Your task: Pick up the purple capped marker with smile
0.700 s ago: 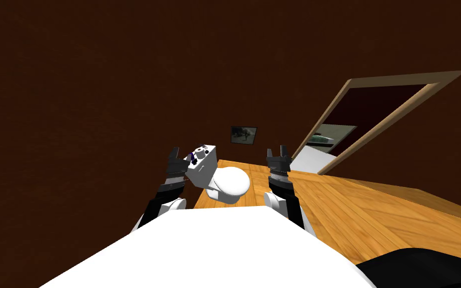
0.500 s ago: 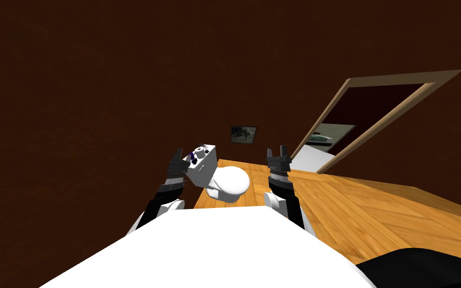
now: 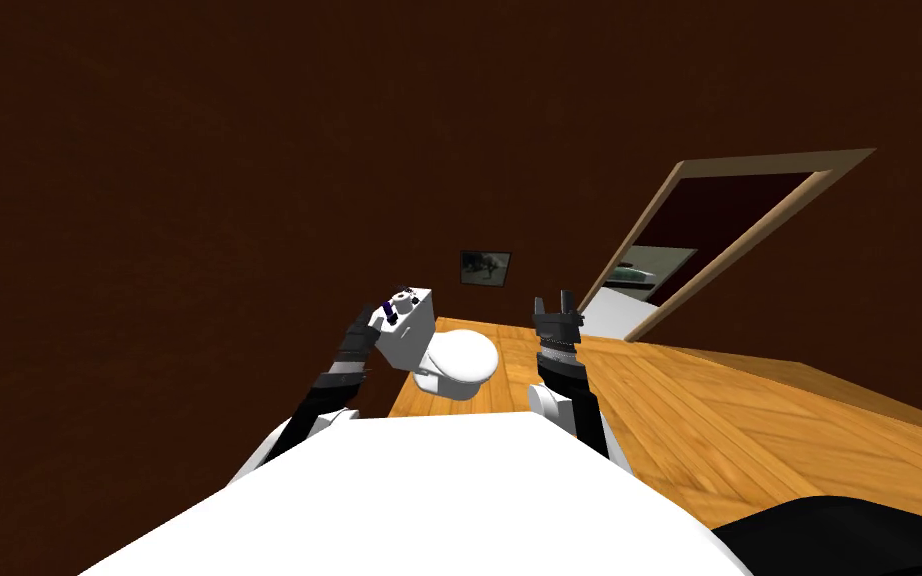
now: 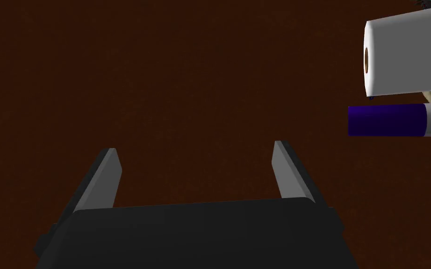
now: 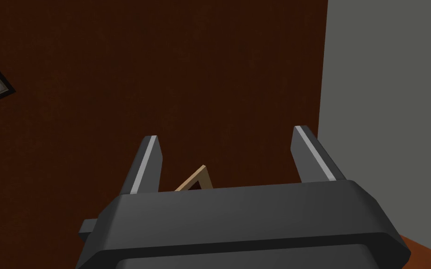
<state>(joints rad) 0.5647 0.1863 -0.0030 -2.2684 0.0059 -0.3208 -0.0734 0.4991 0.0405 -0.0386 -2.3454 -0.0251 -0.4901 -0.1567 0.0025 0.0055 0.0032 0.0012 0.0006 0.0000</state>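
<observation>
The marker (image 4: 387,120) has a purple cap and a white body, and it lies beside a white paper roll (image 4: 406,58). In the head view the marker (image 3: 386,311) and the roll (image 3: 404,297) rest on top of the white toilet tank (image 3: 407,338). My left gripper (image 4: 196,161) is open with nothing between its fingers; the marker's cap lies off to one side, beyond one finger (image 4: 290,170). Seen from the head, the left gripper (image 3: 365,318) is right beside the tank. My right gripper (image 3: 557,305) is held up to the right of the toilet, where its wrist view shows the right gripper (image 5: 226,159) open and empty.
The white toilet bowl (image 3: 461,362) stands on a wooden floor (image 3: 729,420) against a dark brown wall (image 3: 199,200). A small framed picture (image 3: 486,267) hangs behind the toilet. An open doorway (image 3: 709,240) with a light wood frame lies to the right.
My left gripper has moved in toward the tank and the marker. The room in the head view has shifted slightly, so my body has moved. The right arm has stayed put.
</observation>
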